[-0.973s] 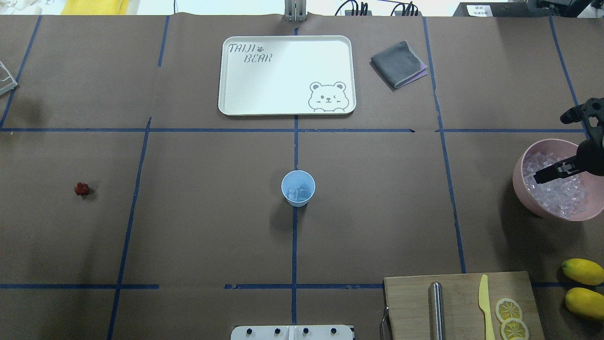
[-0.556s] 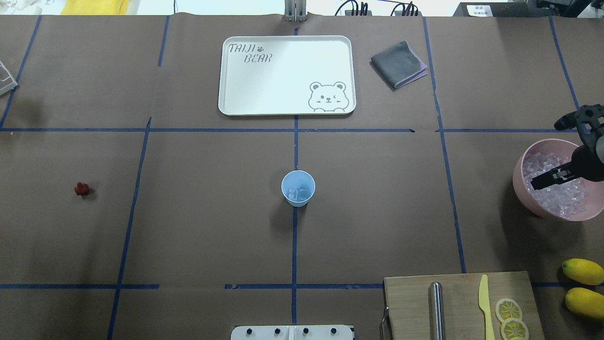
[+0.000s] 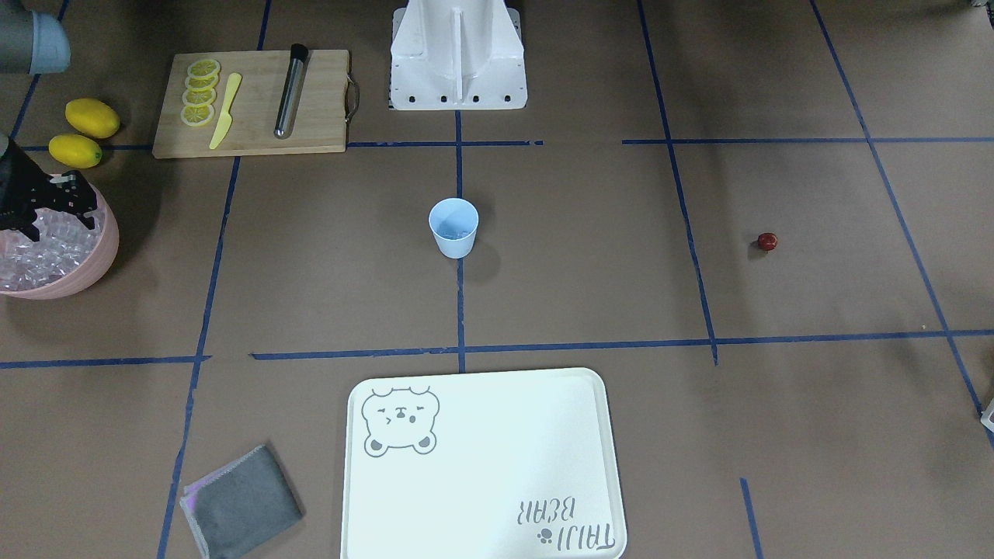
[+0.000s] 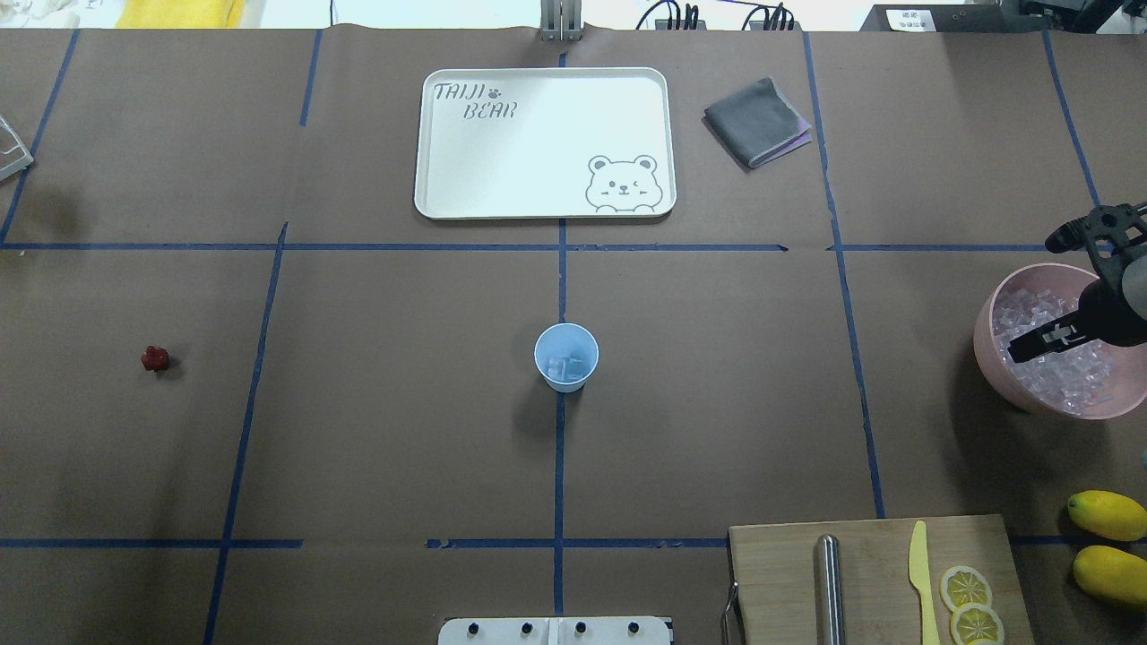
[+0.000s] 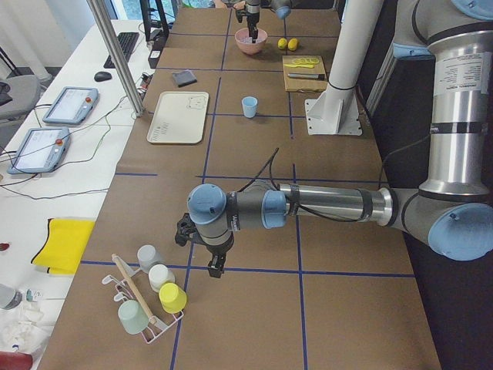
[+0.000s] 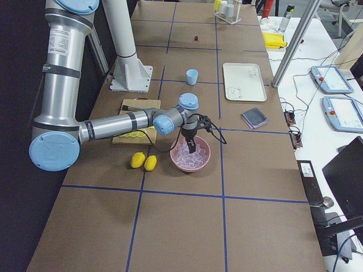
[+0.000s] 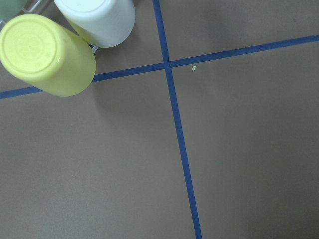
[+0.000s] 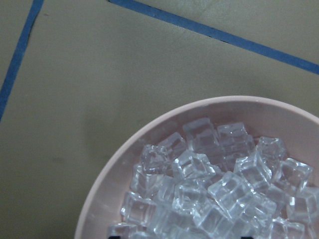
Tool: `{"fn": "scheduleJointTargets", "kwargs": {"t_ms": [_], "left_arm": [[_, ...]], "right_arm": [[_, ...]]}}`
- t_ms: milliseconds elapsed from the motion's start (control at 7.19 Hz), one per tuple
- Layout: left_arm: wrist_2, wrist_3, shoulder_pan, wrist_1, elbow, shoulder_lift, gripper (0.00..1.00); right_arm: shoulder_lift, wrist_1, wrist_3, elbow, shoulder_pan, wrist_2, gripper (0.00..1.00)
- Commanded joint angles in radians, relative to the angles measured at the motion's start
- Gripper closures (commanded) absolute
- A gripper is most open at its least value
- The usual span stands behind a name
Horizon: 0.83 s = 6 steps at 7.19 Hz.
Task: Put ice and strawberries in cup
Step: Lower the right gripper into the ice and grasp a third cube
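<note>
My right claw (image 4: 1019, 348) is hovering, jaws apart and empty, just above the ice (image 8: 209, 189) in the pink bowl (image 4: 984, 354). The cup (image 4: 565, 356) is standing well to its left, the strawberry (image 4: 155, 358) farther still; my left claw is empty above the table, though whether it is open or closed I cannot tell.

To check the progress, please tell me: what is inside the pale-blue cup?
The cup holds a few clear ice cubes at its bottom. The strawberry is not inside; it lies on the table. The cubes' number is unclear; the cup's wall hides part of the bottom.
</note>
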Motion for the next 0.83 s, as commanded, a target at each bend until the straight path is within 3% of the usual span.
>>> {"fn": "scheduleJointTargets", "kwargs": {"t_ms": [0,139,417,695], "left_arm": [[0.001,0.000,0.000,0.000,-0.002,0.000,0.00],[-0.001,0.000,0.000,0.000,-0.002,0.000,0.00],[-0.001,0.000,0.000,0.000,-0.002,0.000,0.00],[0.001,0.000,0.000,0.000,0.000,0.002,0.00]], "right_arm": [[0.000,0.000,-0.003,0.004,0.000,0.007,0.85],[0.000,0.000,-0.001,0.007,0.001,0.010,0.96],[0.000,0.000,-0.003,0.021,0.003,0.010,0.97],[0.006,-0.062,-0.003,0.110,0.055,0.018,0.97]]}}
